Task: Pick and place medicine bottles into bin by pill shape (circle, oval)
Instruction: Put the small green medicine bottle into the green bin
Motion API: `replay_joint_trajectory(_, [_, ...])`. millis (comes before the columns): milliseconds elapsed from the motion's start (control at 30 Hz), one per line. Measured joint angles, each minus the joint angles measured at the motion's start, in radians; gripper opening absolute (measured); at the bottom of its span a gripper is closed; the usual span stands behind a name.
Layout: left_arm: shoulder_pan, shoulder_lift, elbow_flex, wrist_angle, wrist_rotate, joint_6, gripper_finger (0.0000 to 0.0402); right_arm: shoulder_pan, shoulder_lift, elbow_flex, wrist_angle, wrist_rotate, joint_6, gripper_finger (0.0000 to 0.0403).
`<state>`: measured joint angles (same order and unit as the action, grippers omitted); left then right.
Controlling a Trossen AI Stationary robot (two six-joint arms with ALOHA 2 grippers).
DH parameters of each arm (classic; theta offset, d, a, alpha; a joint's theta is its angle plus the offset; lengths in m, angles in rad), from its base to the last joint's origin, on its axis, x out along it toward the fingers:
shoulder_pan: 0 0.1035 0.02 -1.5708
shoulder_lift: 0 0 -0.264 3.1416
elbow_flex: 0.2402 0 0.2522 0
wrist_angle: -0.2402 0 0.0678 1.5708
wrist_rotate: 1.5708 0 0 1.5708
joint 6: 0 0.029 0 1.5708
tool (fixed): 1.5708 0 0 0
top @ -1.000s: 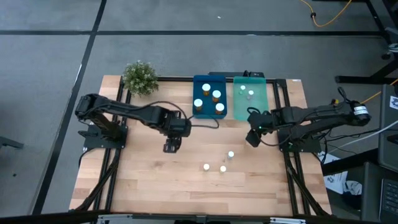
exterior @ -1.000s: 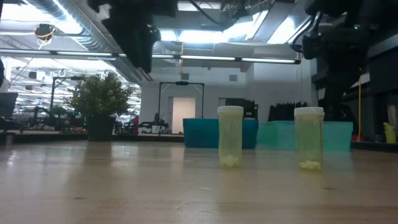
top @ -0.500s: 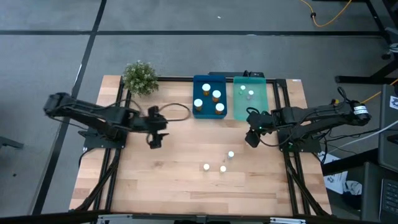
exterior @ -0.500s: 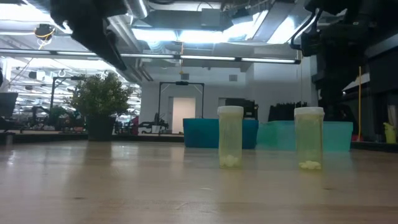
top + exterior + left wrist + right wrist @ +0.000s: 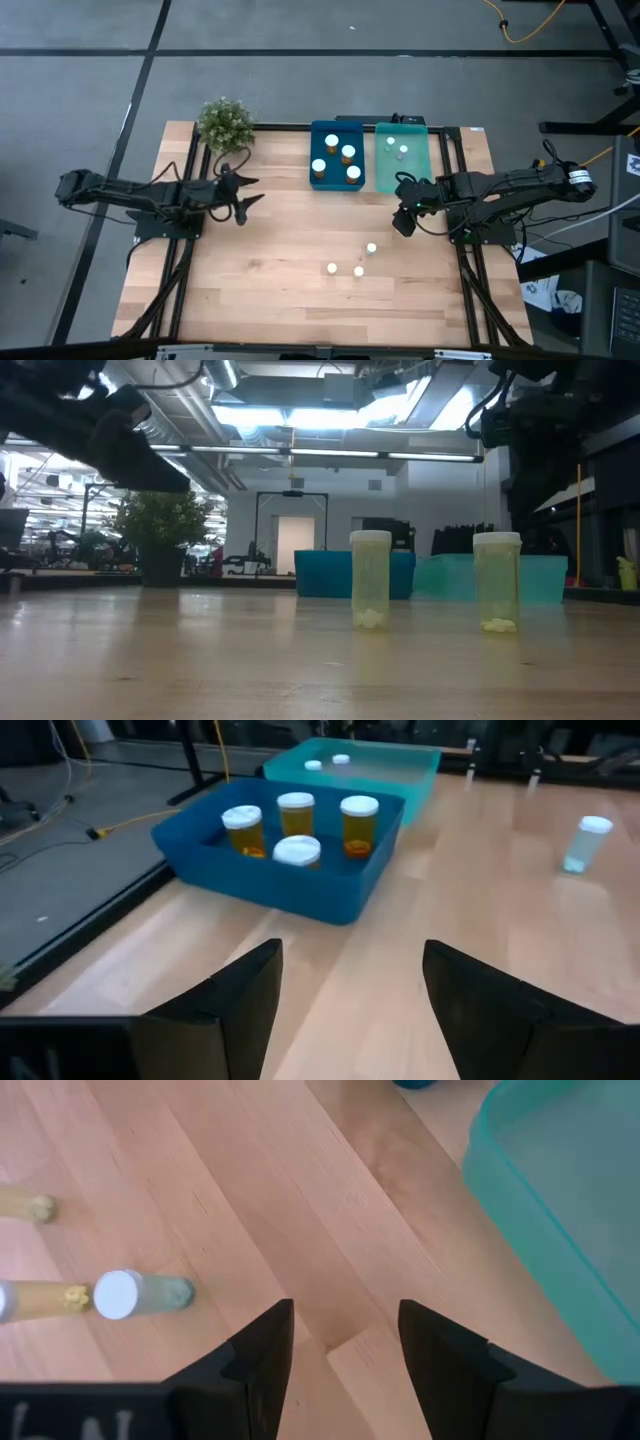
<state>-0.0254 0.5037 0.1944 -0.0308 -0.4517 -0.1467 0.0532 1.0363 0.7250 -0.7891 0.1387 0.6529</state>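
Four amber bottles [image 5: 338, 158] fill blue bin [image 5: 318, 132]; left gripper [image 5: 243, 194] left of it, right gripper [image 5: 404, 222] right; both jaws apart, empty.

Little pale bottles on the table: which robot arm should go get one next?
Probably the right one. The right hand hangs open near the teal bin, close to the three pale bottles standing on the table. The left hand, open too, sits farther off near the plant.
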Motion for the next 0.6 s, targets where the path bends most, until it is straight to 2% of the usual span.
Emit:
replay_joint_trajectory(300, [0.076, -0.154, -0.096, 0.020, 0.006, 0.007, 0.0234, 0.000, 0.000, 0.000, 0.016, 0.000, -0.002, 0.0184])
replay_joint_trajectory(600, [0.091, -0.218, -0.153, 0.025, 0.114, 0.049, 0.0234, 0.000, 0.000, 0.000, 0.016, 0.000, -0.005, 0.0184])
